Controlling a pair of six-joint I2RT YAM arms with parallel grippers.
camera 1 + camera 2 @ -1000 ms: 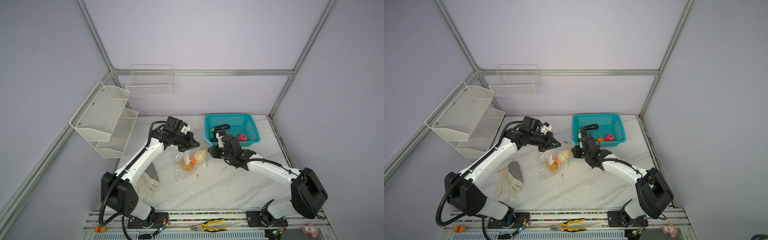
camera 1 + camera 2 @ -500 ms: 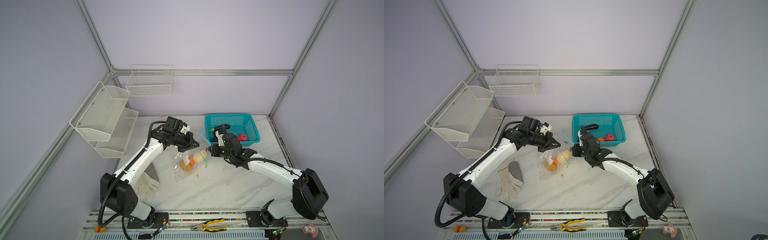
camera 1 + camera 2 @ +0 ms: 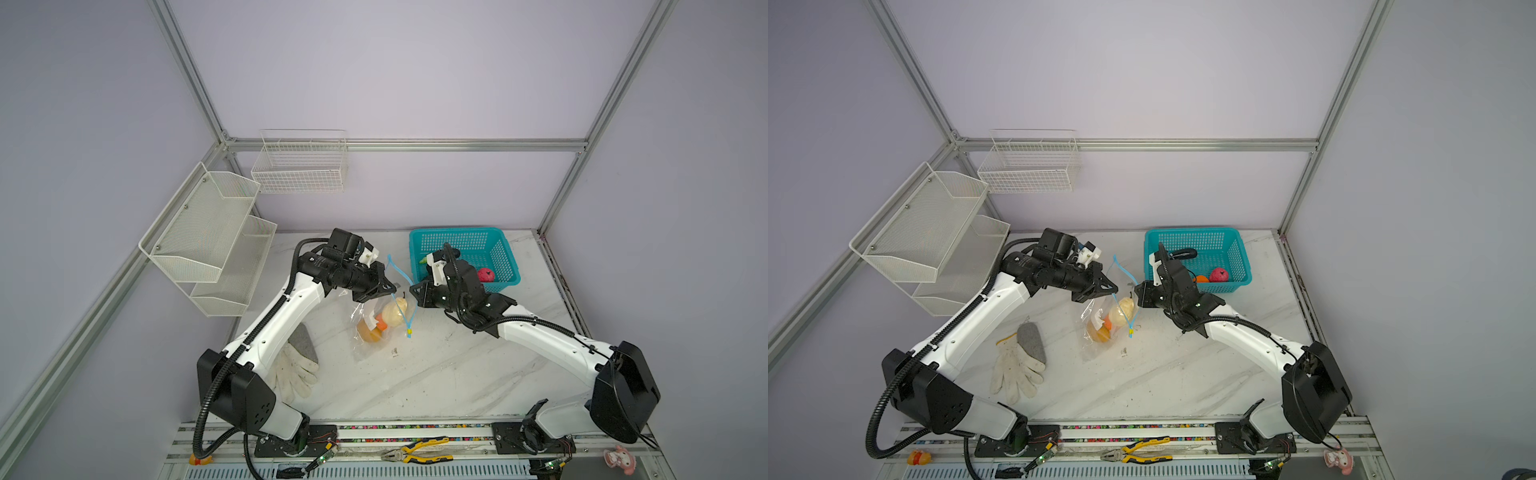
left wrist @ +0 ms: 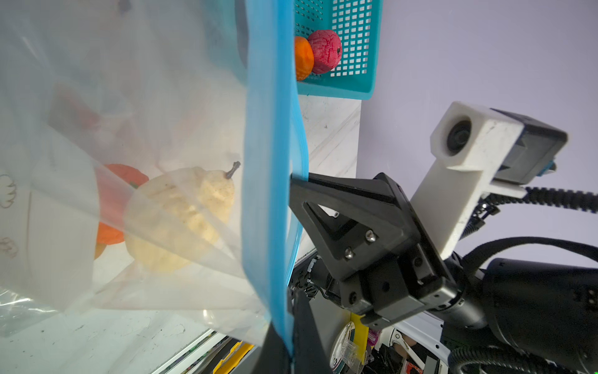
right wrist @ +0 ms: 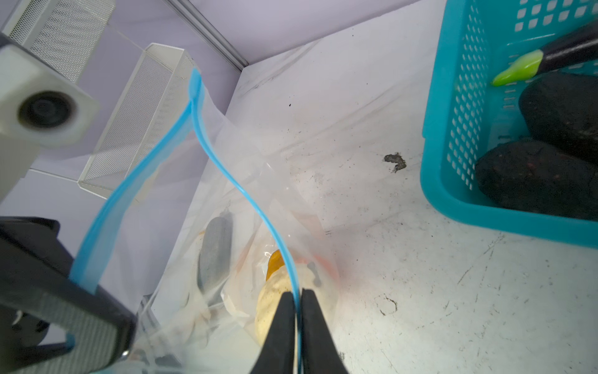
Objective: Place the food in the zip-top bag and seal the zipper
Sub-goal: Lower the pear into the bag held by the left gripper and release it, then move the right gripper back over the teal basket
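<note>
Zip-top bag's mouth up off the tabletop in both top views. Who has it? (Desk)

Both arms. Left fingers and right fingers are each pressed together on a lip of the zipper. The bag's lower end lies on the tabletop, with the yellow-green slider at the strip's low end. (Photographer)

And the food? (Desk)

Cream and orange pieces sit inside the bag. A pink piece, an orange one and the eggplant lie in the teal basket, just behind the right arm. (Photographer)

Left wrist view? (Desk)

The broad blue lip runs into the left fingers. The right fingers pinch the thin lip just beside it. The cream piece shows through the plastic. (Photographer)

Right wrist view? (Desk)

The two lips stand apart, so the mouth is open. The right fingers are shut on the thin lip, with the cream piece just beyond them in the bag. A grey shape behind the plastic may be the glove outside, but it is too blurred to be sure. (Photographer)

Which step? (Desk)

Loading, I'd say, about halfway through, and the mouth is being held open. The next move likely needs one arm to let go and fetch from the basket while the other holds its lip up. Sealing comes last. (Photographer)
</note>
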